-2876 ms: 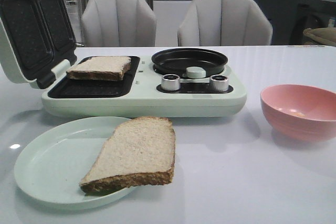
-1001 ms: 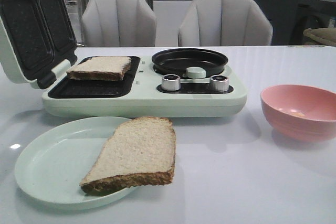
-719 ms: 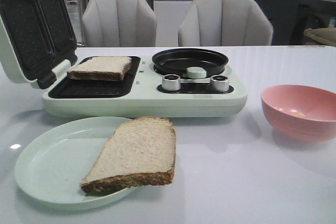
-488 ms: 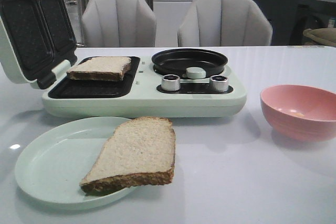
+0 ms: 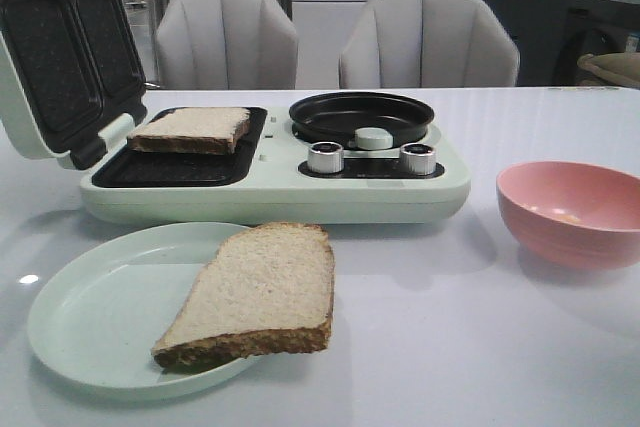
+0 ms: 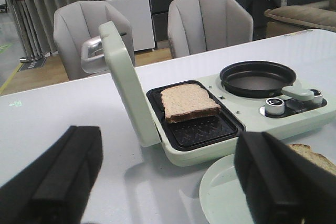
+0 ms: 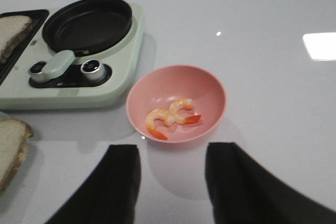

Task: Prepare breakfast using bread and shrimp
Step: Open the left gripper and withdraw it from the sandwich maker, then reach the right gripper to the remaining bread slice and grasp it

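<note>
**Pink bowl first: a clean pick on the shrimp**

Black and spread apart, the right jaws [image 7: 172, 182] hang open and empty above the desk [image 7: 273, 19], just short of the pink bowl [image 7: 210, 85]. What lies in it reads as curled shrimp [image 7: 170, 116], pale orange with red tail ends; the right wrist view seems to show two lying against each other, though I cannot tell for sure. The left jaws [image 6: 168, 177] are open and empty too, held back from the pale green plate [image 6: 223, 195] at the near edge.

The likely step is lifting shrimp out of the bowl. To do it well, the right jaws should come straight down over the middle of the bowl, narrow enough to pass inside the rim, and close across a curled body, not the thin tail. The bowl's sloped wall could let a slippery shrimp slide away, and a finger catching the rim could tip or push the bowl.

One slice of bread [image 5: 192, 128] lies on the dark grill plate of the green sandwich maker [image 5: 280, 192], whose lid [image 5: 55, 52] stands open at the far left. The other slice [image 5: 258, 292] rests on the plate, its crust overhanging the rim toward the desk. The round black pan [image 5: 361, 115] sits just behind the two knobs [image 5: 325, 157].

Bare desk lies around the bowl on the right, giving a free approach. On the left, the raised lid and the overhanging slice are the edges to steer clear of.
</note>
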